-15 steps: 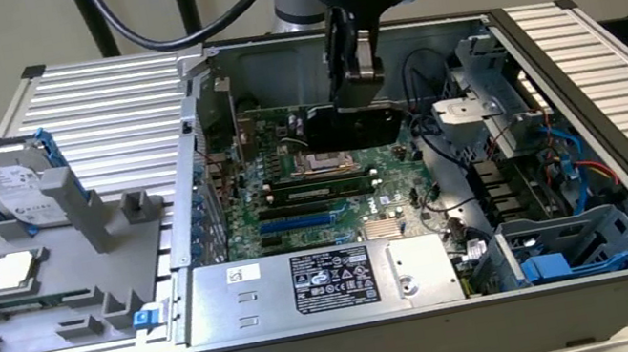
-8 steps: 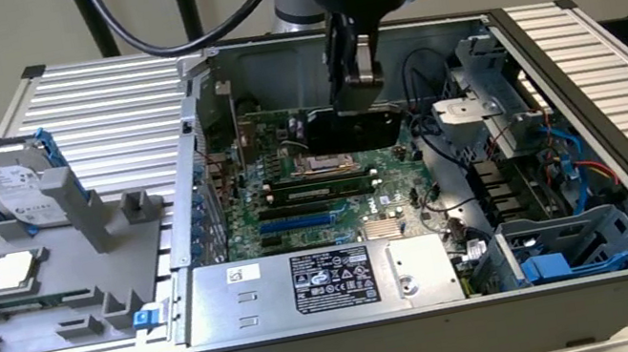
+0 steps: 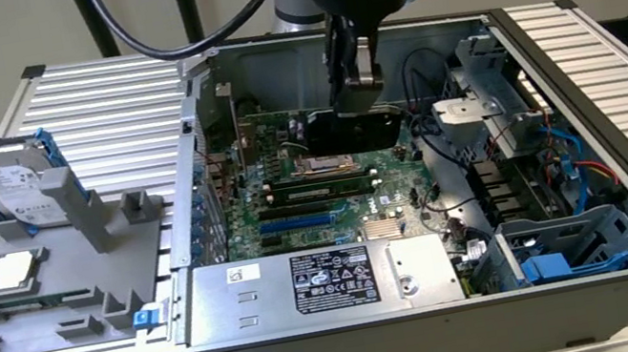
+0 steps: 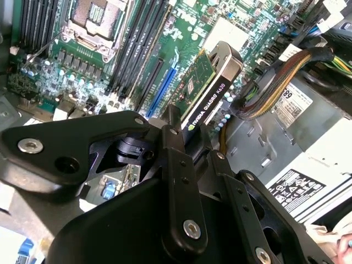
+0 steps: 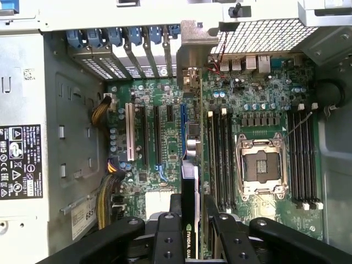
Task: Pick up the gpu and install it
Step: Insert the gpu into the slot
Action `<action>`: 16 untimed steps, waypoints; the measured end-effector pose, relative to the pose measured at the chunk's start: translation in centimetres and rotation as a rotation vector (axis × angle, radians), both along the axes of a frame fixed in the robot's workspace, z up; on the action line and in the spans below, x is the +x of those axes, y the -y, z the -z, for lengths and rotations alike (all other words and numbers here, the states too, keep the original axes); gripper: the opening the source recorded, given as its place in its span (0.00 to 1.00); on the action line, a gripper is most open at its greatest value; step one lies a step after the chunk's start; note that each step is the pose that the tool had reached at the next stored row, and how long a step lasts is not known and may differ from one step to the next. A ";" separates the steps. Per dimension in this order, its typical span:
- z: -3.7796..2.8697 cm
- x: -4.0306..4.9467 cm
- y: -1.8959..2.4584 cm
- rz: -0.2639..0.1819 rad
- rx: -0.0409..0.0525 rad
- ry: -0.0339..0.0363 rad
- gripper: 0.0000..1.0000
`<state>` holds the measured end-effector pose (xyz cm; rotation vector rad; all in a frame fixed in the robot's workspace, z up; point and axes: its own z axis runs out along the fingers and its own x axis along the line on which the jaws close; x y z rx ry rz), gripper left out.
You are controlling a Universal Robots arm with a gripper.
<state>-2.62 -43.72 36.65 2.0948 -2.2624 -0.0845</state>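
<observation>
The gpu point(image 3: 352, 128) hangs on edge inside the open computer case point(image 3: 610, 95), a short way above the green motherboard point(image 3: 294, 209). My gripper point(image 3: 359, 90) comes down from above and is shut on the card's upper edge. In the first wrist view the gpu point(image 5: 190, 187) is seen edge-on, running alongside the blue expansion slot point(image 5: 183, 129), with its silver end point(image 5: 191, 52) toward the case's rear slot openings. The second wrist view shows its green board and black cooler point(image 4: 212, 91) clamped between my black fingers point(image 4: 175, 137).
An empty CPU socket point(image 5: 259, 168) and memory slots point(image 5: 220, 159) lie beside the card. The power supply point(image 3: 320, 281) fills the near end of the case, with cable bundles point(image 5: 107, 203) next to it. On the exterior view's left, a grey fixture point(image 3: 5, 332) carries a blue-framed hard drive point(image 3: 18, 184) and a CPU chip point(image 3: 18, 272).
</observation>
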 end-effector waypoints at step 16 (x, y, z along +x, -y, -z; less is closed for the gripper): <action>0.87 0.00 0.00 0.000 0.0000 0.0000 0.00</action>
